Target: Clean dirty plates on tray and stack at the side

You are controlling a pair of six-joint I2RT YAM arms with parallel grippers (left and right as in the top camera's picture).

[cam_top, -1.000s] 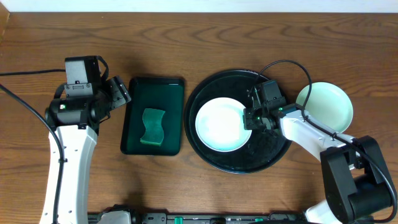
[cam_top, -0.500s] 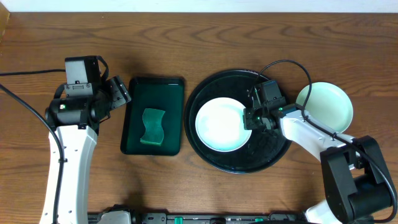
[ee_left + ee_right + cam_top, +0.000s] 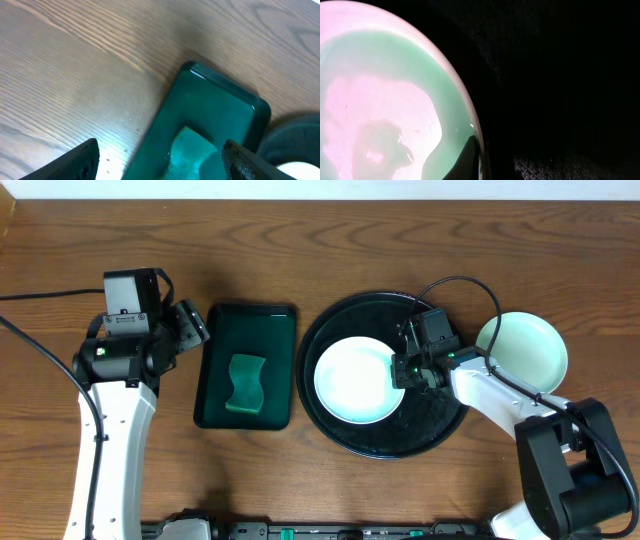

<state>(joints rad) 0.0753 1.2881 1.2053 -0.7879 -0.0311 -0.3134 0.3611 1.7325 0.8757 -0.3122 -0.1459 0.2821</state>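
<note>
A pale plate lies on the left half of the round black tray. My right gripper is shut on that plate's right rim. The right wrist view shows a dark finger inside the plate's mint rim, with the gripper pinching the edge over the black tray. A pale mint green plate sits on the table to the right of the tray. My left gripper hangs open and empty by the left edge of the green tray.
A rectangular dark green tray holds a green sponge, left of the black tray. In the left wrist view the sponge lies between my open fingers, below the gripper. A cable arcs over the black tray's right side.
</note>
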